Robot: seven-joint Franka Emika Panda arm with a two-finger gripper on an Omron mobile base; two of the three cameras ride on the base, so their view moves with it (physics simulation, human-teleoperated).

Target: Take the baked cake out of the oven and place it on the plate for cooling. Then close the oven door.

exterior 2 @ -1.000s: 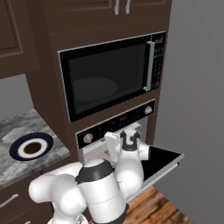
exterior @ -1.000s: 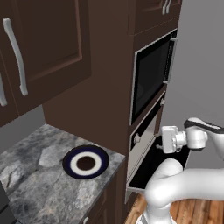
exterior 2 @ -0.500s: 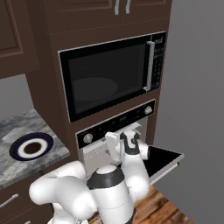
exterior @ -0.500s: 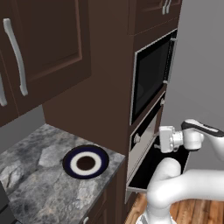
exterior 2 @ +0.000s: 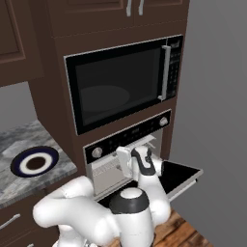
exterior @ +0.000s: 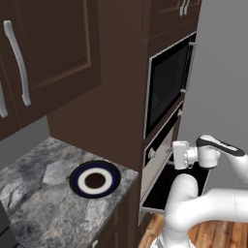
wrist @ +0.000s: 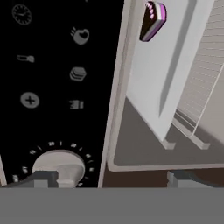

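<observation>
claw: gripper (wrist: 111, 177) spread wide, holding nothing, at the mouth of the oven (exterior 2: 126, 155).
cake: baked cake (wrist: 152, 20) lies deep inside on the pale tray (wrist: 159, 83), well apart from the tips.
handling: likely light, soft, crumbly; pinch gently across its flat sides, low down.
obstacles: wire rack (wrist: 205, 83) beside the tray; knob (wrist: 59, 165) near one fingertip; lowered oven door (exterior 2: 179, 174) beneath the arm.
goal: plate (exterior: 95, 178) on the counter (exterior: 43, 203), off to the left.

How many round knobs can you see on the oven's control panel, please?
2: one knob at the left end of the oven's control panel, and one knob at its right end. The arm may hide others lower down.
</observation>
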